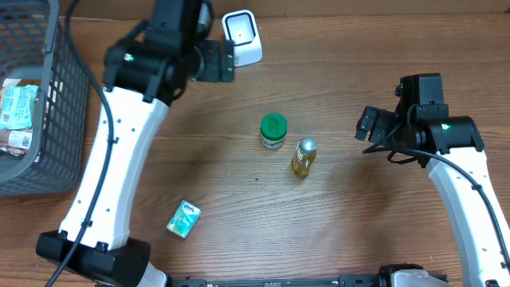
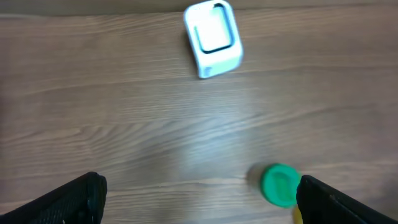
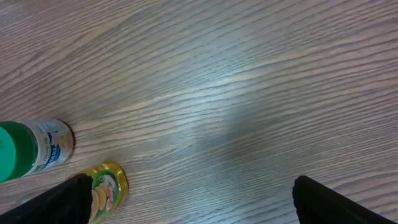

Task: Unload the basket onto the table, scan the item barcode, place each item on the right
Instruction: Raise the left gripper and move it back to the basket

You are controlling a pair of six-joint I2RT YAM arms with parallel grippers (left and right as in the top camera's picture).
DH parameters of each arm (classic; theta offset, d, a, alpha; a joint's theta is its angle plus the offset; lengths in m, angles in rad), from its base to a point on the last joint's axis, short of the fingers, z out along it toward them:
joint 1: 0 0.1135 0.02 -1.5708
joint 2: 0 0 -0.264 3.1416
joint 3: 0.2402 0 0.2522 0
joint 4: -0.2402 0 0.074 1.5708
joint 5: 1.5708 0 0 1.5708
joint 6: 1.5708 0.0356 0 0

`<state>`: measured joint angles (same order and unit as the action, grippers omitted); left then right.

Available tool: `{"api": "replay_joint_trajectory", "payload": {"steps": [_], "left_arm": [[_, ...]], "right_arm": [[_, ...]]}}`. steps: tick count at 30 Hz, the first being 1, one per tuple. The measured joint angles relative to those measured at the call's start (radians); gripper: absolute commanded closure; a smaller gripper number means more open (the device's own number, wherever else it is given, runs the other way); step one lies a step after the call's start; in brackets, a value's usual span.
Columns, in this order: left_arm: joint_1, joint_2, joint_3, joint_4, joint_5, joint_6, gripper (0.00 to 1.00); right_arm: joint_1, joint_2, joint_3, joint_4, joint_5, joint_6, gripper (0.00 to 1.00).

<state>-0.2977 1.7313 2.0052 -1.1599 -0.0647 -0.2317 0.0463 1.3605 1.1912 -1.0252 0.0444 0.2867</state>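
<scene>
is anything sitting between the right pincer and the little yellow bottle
Nothing visible. Only bare table lies between the open right pincer and the yellow bottle. The green-lidded jar stands on the bottle's far side, away from that pincer, so it does not block the approach.

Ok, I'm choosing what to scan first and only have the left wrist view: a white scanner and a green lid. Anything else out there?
Observer: Yes, a small yellow bottle stands close beside the green-lidded jar.
Operator: Any other loose item?
Observer: A teal tissue pack lies flat, well apart from both.
Operator: Is the right gripper busy?
Observer: No, it is open and holds nothing.
</scene>
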Motion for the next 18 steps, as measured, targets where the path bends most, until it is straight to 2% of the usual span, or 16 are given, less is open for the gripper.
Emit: {"api": "replay_joint_trajectory", "payload": {"steps": [18], "left_arm": [[0.027,0.000,0.000,0.000,0.000,0.000,0.00]], "right_arm": [[0.000,0.000,0.000,0.000,0.000,0.000,0.00]]}}
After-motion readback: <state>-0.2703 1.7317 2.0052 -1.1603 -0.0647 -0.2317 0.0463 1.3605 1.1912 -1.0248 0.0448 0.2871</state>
